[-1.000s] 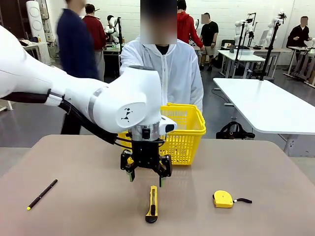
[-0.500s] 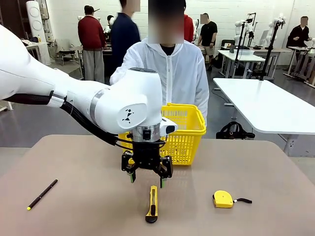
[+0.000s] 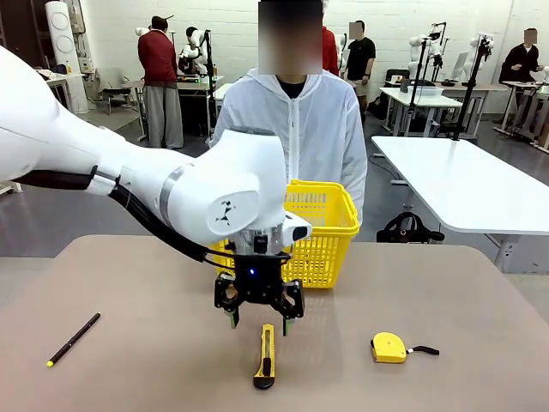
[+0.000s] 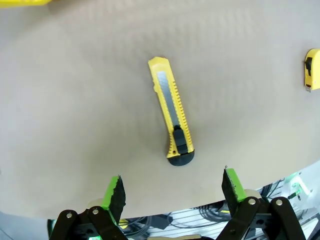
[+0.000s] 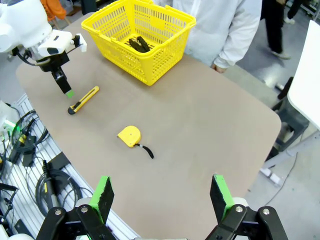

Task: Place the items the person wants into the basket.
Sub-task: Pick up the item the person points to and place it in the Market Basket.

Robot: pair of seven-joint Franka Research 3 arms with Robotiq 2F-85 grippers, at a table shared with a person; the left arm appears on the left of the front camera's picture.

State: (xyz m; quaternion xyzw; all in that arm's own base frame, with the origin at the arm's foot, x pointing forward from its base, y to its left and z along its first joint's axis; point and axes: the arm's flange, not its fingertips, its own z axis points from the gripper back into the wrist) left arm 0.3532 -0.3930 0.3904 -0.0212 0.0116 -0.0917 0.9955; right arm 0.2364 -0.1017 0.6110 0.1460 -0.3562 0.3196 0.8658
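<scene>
Inside, basket (image 5: 150, 30), dark items (image 5: 138, 44)

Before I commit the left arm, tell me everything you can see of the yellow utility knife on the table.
The slim yellow plastic utility knife has a black end cap, a black slider near that end, a ribbed edge and a grey metal strip along its body. It lies flat on the tan tabletop, nothing touching it, black end toward the robot's edge. The open left hand hangs well above its black end. The round yellow tape measure lies apart, toward the robot's right.
</scene>
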